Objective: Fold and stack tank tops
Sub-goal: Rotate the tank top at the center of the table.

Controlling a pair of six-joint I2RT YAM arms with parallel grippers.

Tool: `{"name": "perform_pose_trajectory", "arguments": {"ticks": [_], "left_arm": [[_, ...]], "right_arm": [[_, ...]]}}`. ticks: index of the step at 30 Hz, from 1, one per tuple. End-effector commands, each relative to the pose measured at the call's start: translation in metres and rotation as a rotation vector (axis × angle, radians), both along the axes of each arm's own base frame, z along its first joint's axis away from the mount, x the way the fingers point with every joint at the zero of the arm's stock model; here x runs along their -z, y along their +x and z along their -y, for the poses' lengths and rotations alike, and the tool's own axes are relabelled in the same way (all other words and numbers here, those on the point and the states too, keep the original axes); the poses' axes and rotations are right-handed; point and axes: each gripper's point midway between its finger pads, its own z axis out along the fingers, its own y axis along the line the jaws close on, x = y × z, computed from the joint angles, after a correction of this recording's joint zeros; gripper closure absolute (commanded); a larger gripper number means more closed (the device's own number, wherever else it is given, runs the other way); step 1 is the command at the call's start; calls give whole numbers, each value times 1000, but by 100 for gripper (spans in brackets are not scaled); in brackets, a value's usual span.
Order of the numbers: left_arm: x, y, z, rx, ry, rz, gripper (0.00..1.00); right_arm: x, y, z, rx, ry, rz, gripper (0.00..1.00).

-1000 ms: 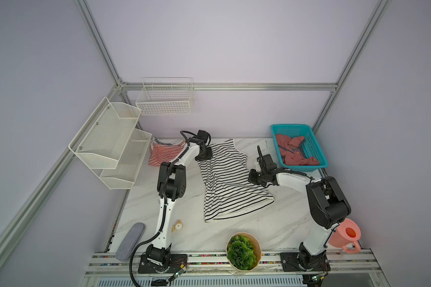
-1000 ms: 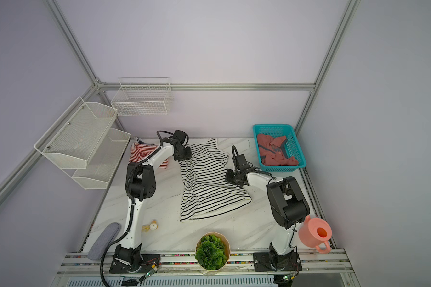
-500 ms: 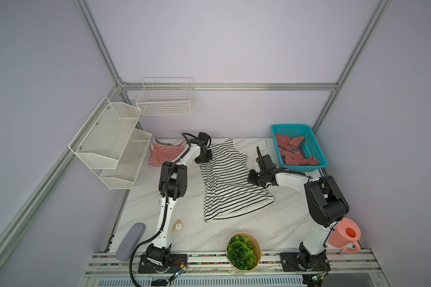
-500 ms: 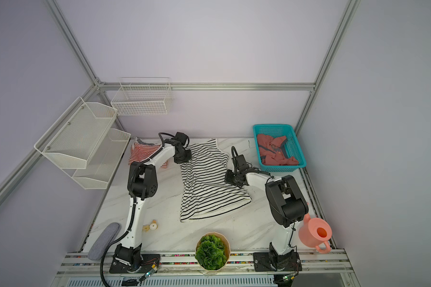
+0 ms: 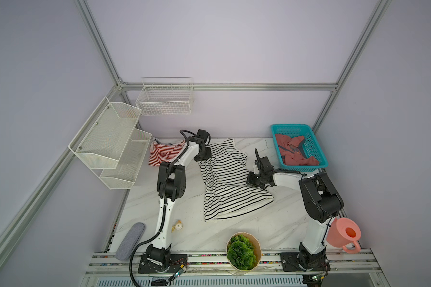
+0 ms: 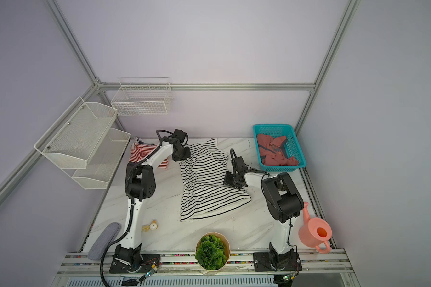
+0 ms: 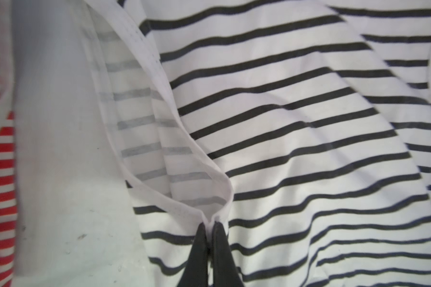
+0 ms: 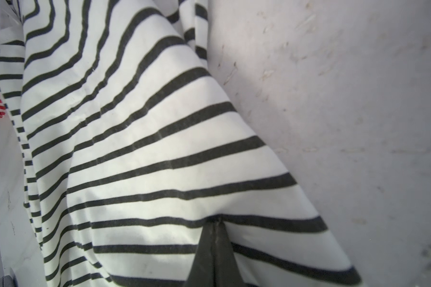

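**Left gripper**: the jaws are pressed together on the white-bound armhole edge of the black-and-white striped tank top. A thin pinch of cloth is held between the tips.

**Right gripper**: the jaws are likewise closed, on a pinch of the same garment well inside its opposite side edge, partway down the body.

**Between the grippers:** the garment is spread on the table, creased, with its hem lying toward the arm bases.

**Beyond the left gripper,** on the side away from the right one, the red-and-white striped tank top is found just beside it, compact and partly hidden by the arm.

**Beyond the right gripper,** toward the back corner and well apart, the dusty-red tank top is seen crumpled in the teal basket.

**Step in hand:** both holds are judged taken on the second garment. Whether for straightening or for a first fold cannot be settled.

**Next move:** an even, joint lift is called for, with the cloth kept taut and the red-striped top left undisturbed.
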Motion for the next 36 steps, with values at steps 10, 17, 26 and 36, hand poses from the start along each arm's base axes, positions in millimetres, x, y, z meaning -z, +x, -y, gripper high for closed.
{"name": "perform_pose_trajectory", "arguments": {"ticks": [10, 17, 26, 36], "left_arm": [[-36, -34, -49, -58, 73, -12, 96], [-15, -74, -84, -108, 195, -95, 93], [26, -121, -93, -146, 187, -215, 87], [27, -167, -75, -149, 82, -239, 81]], "right_arm": [[47, -24, 32, 42, -189, -138, 100], [47, -22, 48, 54, -268, -150, 100], [46, -10, 75, 63, -374, -159, 100], [41, 41, 81, 54, -423, -124, 100]]}}
